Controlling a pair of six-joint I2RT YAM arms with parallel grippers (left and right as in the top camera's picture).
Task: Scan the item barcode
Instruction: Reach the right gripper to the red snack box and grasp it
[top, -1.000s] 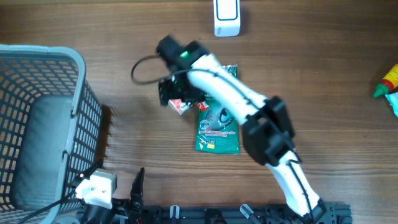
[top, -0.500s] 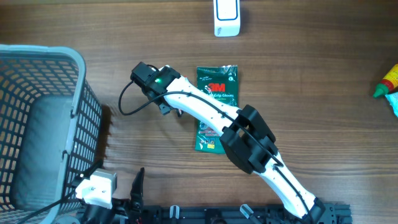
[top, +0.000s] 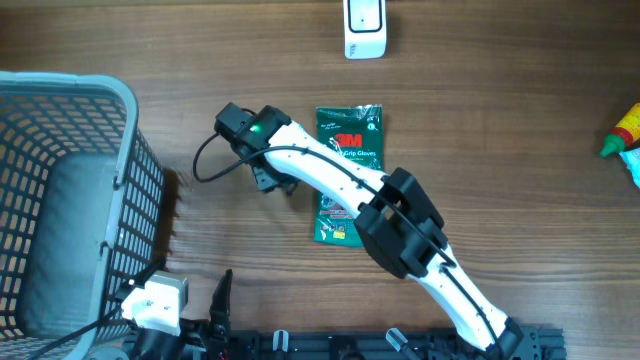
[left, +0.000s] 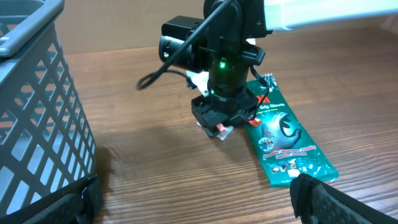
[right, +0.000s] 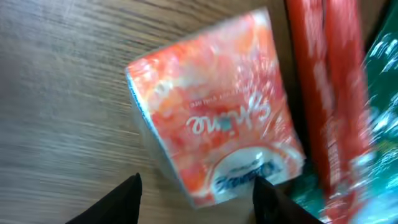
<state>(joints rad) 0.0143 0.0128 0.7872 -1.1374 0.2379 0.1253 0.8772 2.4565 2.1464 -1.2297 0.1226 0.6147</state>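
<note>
**Right arm** (top: 330, 175): rounded white moulded link shells with bulky black joint housings (top: 405, 235) between the links. The black wrist block (top: 235, 120) has boxy corners and carries one green indicator light (top: 262, 127), lit. A thin black cable (top: 205, 170) leaves the wrist block in a loop.

**Right gripper** (right: 199, 199): two matte black fingers (right: 121, 199) with tapered tips.

**Left arm** (top: 155, 303): a white boxy housing with a dark lead (top: 70, 335) attached.

**Left gripper** (left: 205, 200): two black, tapered fingers (left: 68, 202).

**Base rail** (top: 420, 345): black, running along the near table edge.
</note>
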